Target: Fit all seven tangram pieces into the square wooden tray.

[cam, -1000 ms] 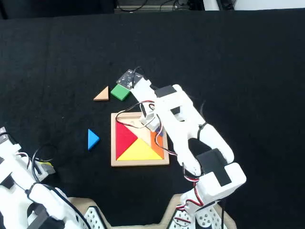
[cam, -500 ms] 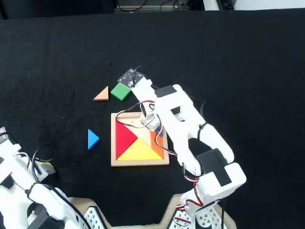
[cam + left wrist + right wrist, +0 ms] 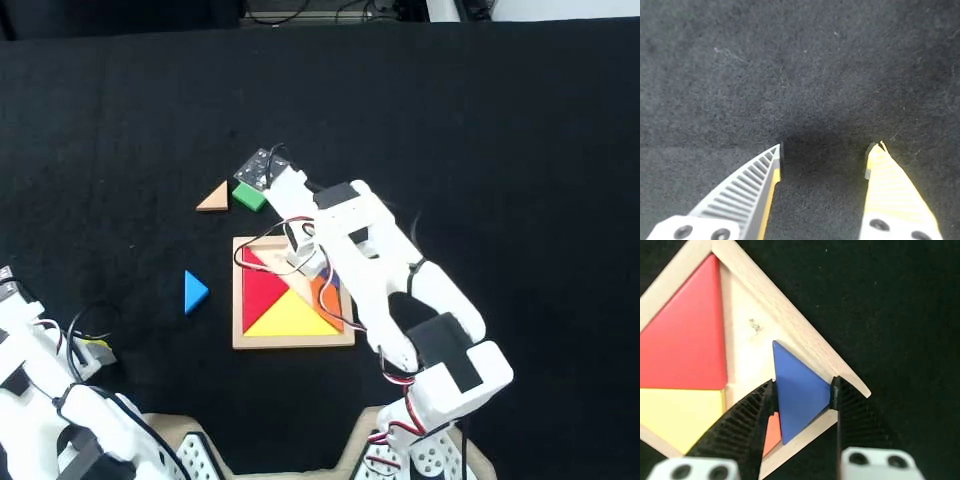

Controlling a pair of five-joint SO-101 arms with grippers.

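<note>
Right end effector [image 3: 802,387] straddles the dark blue triangle [image 3: 796,382] across two edges over the tray [image 3: 805,337]. Expect it light, stiff, slick; keep your grip square.

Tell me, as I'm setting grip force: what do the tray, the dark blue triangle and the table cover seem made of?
Tray: pale bare wood, matt, with faint grain showing. Dark blue triangle: probably painted wood with a smooth, even face, though plastic is possible. Table cover: black cloth, likely felt, with a fuzzy, lint-flecked nap.
</note>
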